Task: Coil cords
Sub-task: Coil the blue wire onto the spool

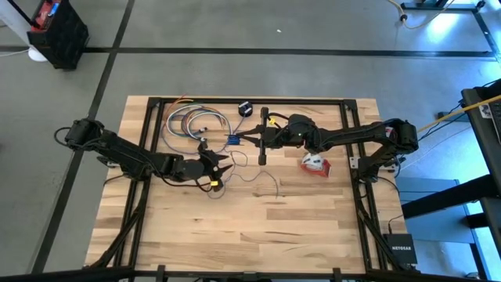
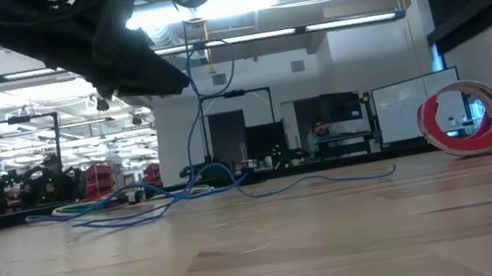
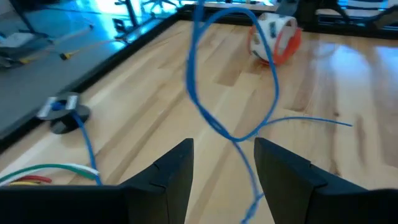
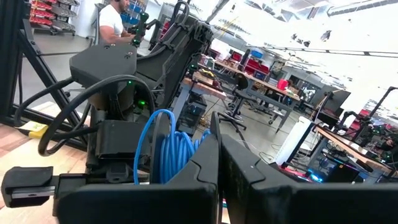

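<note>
A thin blue cord (image 3: 205,112) hangs in a loop above the table's middle. It trails on the wood (image 2: 315,182) and runs to a small black puck (image 1: 244,108) near the far edge. My right gripper (image 1: 239,140) is shut on a small spool of this cord (image 4: 163,149). My left gripper (image 3: 224,149) is open just near of it, a finger on either side of the hanging loop. I cannot tell whether it touches the cord. A red-and-white tape dispenser (image 1: 315,163) lies right of centre. My right gripper pinches the thin edge plate of the blue coil's spool (image 4: 177,152) between its two shut fingers, at or near their tips. The fingers lie about level and point toward the table's left. The coil is lifted clear, and a slack strand (image 2: 196,96) drops from it to the table.
A loose pile of green, white and red cords (image 1: 192,121) lies at the far left, near the left gripper's side. A black frame (image 1: 250,100) rims the table. People and benches show in the room beyond. The near half of the wood (image 1: 250,227) is bare.
</note>
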`<state>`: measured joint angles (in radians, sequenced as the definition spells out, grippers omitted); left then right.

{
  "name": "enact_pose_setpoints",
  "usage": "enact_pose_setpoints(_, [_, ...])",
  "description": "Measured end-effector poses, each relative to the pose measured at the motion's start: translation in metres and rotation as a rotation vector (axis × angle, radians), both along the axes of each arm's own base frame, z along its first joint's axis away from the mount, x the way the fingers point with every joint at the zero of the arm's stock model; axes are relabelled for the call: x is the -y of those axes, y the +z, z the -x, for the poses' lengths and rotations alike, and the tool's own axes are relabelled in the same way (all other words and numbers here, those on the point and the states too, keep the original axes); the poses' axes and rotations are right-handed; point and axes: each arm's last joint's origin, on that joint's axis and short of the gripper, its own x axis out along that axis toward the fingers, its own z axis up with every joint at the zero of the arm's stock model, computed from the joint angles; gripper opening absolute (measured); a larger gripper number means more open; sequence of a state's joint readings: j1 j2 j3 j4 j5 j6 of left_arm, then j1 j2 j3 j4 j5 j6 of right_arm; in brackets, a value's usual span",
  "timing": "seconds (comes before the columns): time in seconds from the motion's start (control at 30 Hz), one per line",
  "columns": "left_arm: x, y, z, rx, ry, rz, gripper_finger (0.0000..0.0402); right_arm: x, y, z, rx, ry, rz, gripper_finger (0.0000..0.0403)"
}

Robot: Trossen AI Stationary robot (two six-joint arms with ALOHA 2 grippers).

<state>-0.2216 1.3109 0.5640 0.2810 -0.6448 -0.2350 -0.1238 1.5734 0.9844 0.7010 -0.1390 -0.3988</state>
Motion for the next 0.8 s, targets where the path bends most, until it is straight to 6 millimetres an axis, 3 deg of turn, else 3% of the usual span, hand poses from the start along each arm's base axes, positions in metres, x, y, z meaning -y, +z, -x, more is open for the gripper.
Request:
enact_pose_setpoints(0.2, [0.002, -0.001, -0.001, -0.006, -0.068, 0.041, 0.0161, 0.0, 0.0, 0.0, 0.0, 0.0, 0.0, 0.0009])
enact_pose_setpoints(0.47, [-0.014, 0.0, -0.003, 0.038, 0.029, 0.113, 0.0161, 0.0, 0.0, 0.0, 0.002, 0.0, 0.0, 0.0009])
enact_pose_setpoints(0.8, [-0.02, 0.0, -0.003, 0.071, 0.112, 0.139, 0.0147, 0.0, 0.0, 0.0, 0.001, 0.01, 0.001, 0.0009])
